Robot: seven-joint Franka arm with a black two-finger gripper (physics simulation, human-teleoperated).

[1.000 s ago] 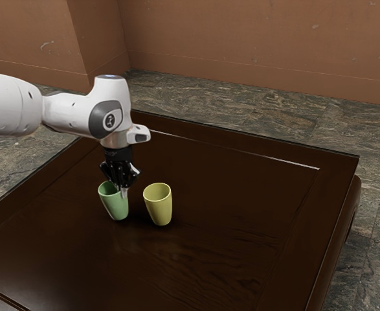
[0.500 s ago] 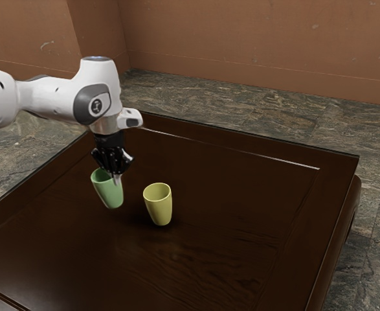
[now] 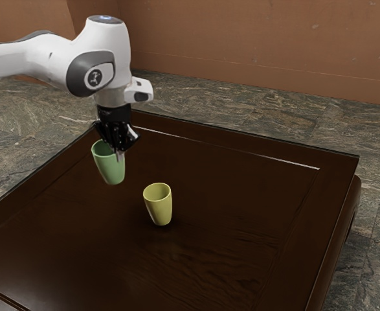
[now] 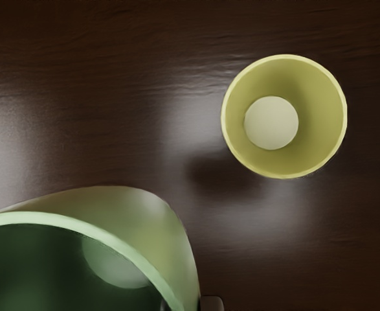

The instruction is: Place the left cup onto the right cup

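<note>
The hand (image 3: 117,150) grips the green cup (image 3: 109,166) by its rim, raised above the table (image 3: 241,214).

Dark, glossy wooden table (image 3: 241,214), low, with a raised rim round a recessed top, standing on a marbled stone floor (image 3: 254,107). One item rests directly on it: a yellow cup (image 3: 158,203), upright, mouth up, toward the exterior view's left of the top's middle, well apart from the rim.

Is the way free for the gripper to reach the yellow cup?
Probably yes: the gripper holds the green cup clear of the table, and nothing stands between it and the upright yellow cup.
</note>
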